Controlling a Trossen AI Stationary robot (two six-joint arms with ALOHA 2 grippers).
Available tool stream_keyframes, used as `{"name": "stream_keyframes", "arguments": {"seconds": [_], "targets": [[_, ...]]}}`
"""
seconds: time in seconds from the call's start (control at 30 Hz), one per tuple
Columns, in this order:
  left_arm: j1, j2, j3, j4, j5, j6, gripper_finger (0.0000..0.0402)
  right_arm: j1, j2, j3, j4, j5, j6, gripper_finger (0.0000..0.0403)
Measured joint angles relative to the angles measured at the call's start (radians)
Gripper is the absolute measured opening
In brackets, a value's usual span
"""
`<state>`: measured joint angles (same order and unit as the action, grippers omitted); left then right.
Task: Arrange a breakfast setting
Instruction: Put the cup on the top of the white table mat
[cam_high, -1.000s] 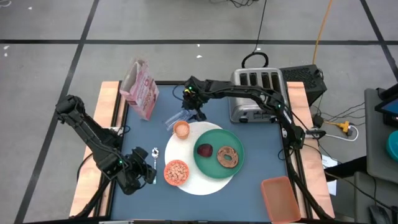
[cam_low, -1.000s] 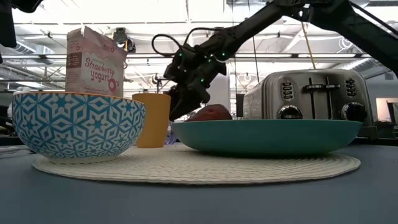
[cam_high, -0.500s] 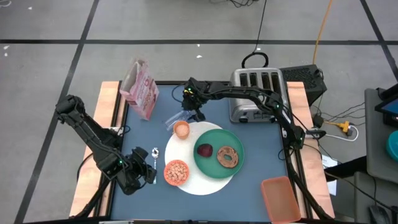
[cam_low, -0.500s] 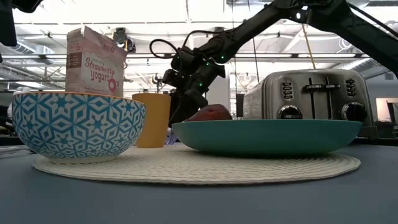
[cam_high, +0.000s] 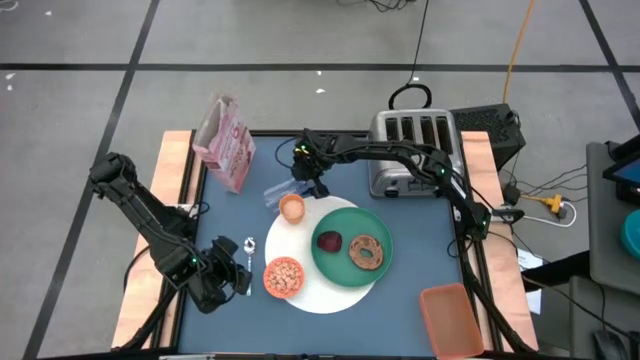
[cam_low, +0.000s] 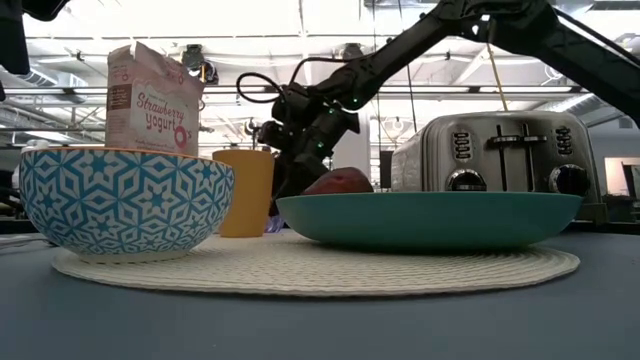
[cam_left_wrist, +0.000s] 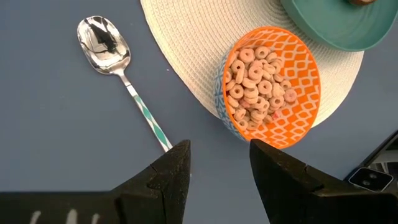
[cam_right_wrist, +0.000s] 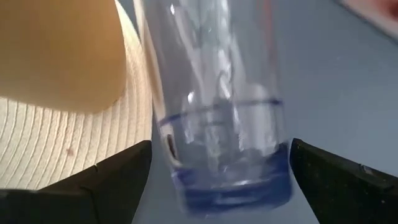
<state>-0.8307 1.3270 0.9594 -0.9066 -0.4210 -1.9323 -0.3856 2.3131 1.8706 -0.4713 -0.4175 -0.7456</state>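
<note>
Counting things: one mat (cam_high: 325, 295), one plate (cam_high: 340, 262), one bowl (cam_high: 283, 276), one cup (cam_high: 291, 207), one glass (cam_high: 279, 190), one spoon (cam_high: 249, 246), one bagel (cam_high: 367, 251), one fruit (cam_high: 329, 241), one toaster (cam_high: 412, 150), one yogurt carton (cam_high: 226, 143), one orange tray (cam_high: 450, 319).
Mat: white, round, woven, lying flat on the blue surface (cam_high: 230, 215).
Plate: teal green, round, on the mat, toward the right arm's side.
Bagel and fruit: both on the plate, side by side; the bagel is brown, the fruit dark red.
Bowl: orange inside, blue-and-white pattern outside, full of cereal rings, on the mat's edge nearest the left arm.
Cup: orange, upright at the mat's far edge.
Glass: clear with a blue base ring, lying on its side on the surface just beside the cup.
Spoon: shiny metal with a striped handle, on the surface just beside the mat.
Right claw (cam_high: 303, 183): fingers wide apart on either side of the glass, not closed on it.
Left claw (cam_left_wrist: 217, 177): fingers apart, holding nothing, above the surface near the spoon and bowl.
Toaster: silver, four slots, at the back of the surface.
</note>
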Motion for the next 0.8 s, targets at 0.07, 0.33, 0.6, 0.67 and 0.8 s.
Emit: {"name": "stream_keyframes", "arguments": {"seconds": [0.07, 0.33, 0.6, 0.67, 0.8], "targets": [[0.000, 0.000, 0.000, 0.000, 0.000, -0.007, 0.0170, 0.001, 0.000, 0.000, 0.012, -0.001, 0.000, 0.0370], [0.000, 0.000, 0.000, 0.000, -0.001, -0.008, 0.0170, 0.002, 0.005, 0.000, 0.028, -0.001, 0.001, 0.0370], [0.000, 0.000, 0.000, 0.002, -0.002, -0.017, 0.0170, 0.016, 0.024, 0.000, 0.051, 0.003, 0.001, 0.0361], [0.000, 0.000, 0.000, 0.003, -0.001, -0.017, 0.0170, 0.020, 0.023, 0.000, 0.053, 0.003, 0.001, 0.0351], [0.003, 0.000, 0.000, 0.004, -0.002, -0.017, 0.0170, 0.021, 0.023, 0.000, 0.054, 0.002, 0.000, 0.0325]]}}
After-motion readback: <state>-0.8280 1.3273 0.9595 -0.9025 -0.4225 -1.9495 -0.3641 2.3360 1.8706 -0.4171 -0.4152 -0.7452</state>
